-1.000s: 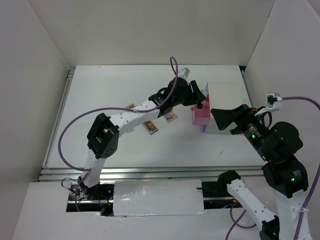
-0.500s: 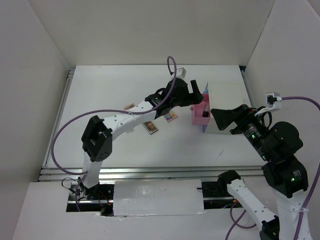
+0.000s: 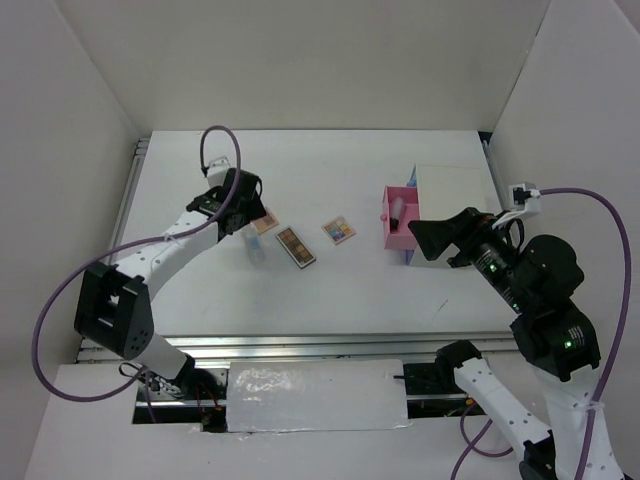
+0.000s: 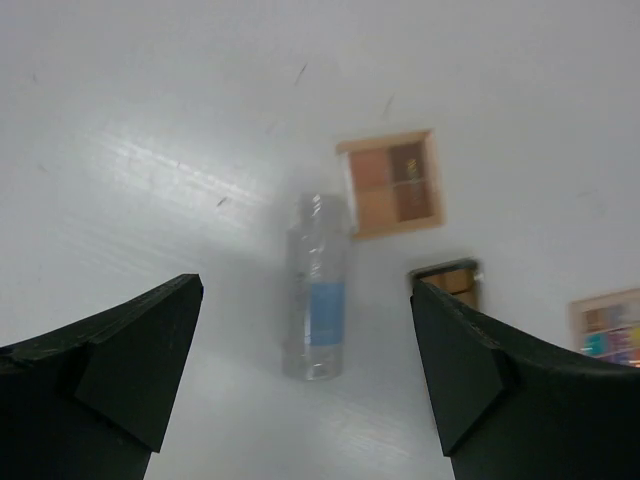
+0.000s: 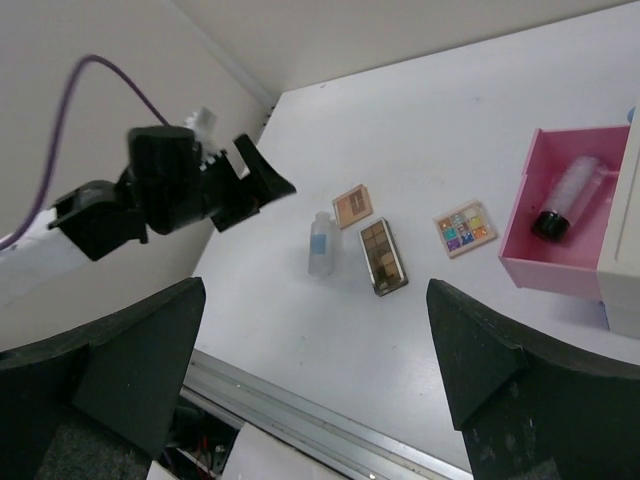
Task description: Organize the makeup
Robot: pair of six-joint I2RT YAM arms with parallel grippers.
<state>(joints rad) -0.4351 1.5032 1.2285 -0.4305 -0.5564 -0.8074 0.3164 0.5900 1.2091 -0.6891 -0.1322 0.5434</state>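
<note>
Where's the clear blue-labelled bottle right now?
In the top view, the bottle is on the left half of the table, just left of the long dark palette and just nearer the arms than the small square palette.

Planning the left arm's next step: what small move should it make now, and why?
Probably lower the left tool straight down and close on the clear bottle. Its jaws stand open with that bottle roughly centred below the gap between them. The pink drawer is open and holds only the black-capped bottle, apparently with room beside it.
</note>
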